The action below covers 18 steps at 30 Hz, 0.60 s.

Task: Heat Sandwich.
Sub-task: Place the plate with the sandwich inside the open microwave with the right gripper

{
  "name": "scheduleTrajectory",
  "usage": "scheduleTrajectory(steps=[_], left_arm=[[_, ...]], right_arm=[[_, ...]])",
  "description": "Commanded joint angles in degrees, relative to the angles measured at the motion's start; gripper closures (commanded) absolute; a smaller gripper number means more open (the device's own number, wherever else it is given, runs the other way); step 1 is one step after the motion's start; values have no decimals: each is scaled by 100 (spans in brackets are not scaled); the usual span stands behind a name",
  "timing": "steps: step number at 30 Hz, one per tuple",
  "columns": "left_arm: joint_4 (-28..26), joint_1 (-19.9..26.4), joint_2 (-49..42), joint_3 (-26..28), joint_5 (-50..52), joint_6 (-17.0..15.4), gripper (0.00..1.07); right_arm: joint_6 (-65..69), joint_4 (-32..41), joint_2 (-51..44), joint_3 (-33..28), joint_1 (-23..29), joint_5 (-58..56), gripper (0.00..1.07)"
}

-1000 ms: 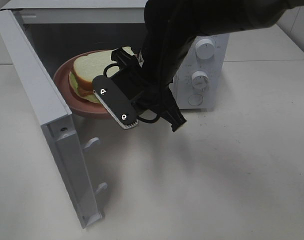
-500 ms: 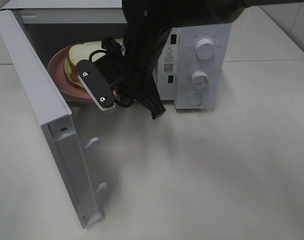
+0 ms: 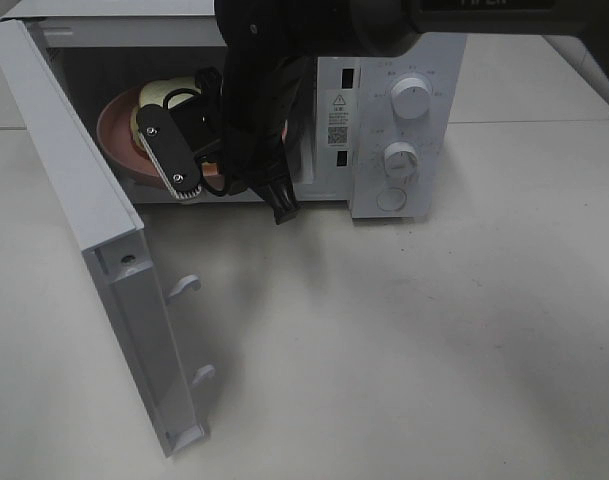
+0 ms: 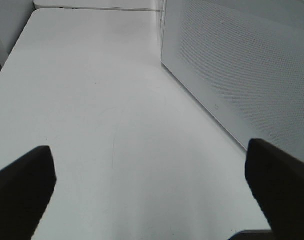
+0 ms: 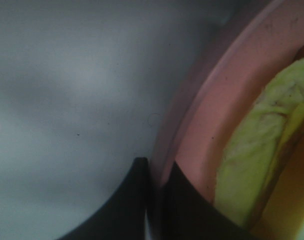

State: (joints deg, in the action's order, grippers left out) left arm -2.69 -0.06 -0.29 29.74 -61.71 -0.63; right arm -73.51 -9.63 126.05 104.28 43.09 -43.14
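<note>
Sandwich (image 3: 162, 97): on the pink plate (image 3: 114, 125), inside the microwave (image 3: 404, 100) toward the left of the cavity, half hidden behind the right arm.
Right gripper (image 5: 159, 200): clenched on the plate's rim, with a finger on each face of it. The bread is untouched.
Left gripper (image 4: 152, 185): released, jaws spread wide with nothing between them. It hangs over bare table (image 3: 434, 330) beside a white perforated panel.
Plate's seating: I cannot tell whether it rests on the cavity floor or hangs from the grip.
How it would handle: the bread looks soft and light, and I'd guess the slices are loose on the pale filling. A direct pinch would likely squash it or shear the layers apart.
Where to hold: the plate's rim, as it is held now, looks the sensible place. The plate seems stiff and smooth.
Watch for: a one-sided hold on a rim probably lets the plate tip, so it should stay level or the sandwich may slide.
Door (image 3: 94, 230): swung fully open on the left, not yet closed.
</note>
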Motion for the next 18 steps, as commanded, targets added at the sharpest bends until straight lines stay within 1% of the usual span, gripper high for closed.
scheduleTrajectory(steps=[1,6,7,8,11,18], left_arm=[[-11,-6,-92,-17,40,-46,9],[-11,-6,-92,-17,40,-46,9],[-11,-6,-92,-17,40,-46,9],[-11,-6,-92,-17,40,-46,9],[-11,-6,-92,-17,40,-46,9],[-11,-6,-92,-17,40,-46,9]], right_arm=[[120,-138,115,212,-57,34,103],[120,-149,309,418,-195,86,103],[120,-155,407,556,-223,69,103],[120,-155,407,556,-223,69,103],[120,-218,596,802,-298,23,103],[63,-241,808,1094,-372,57,103]])
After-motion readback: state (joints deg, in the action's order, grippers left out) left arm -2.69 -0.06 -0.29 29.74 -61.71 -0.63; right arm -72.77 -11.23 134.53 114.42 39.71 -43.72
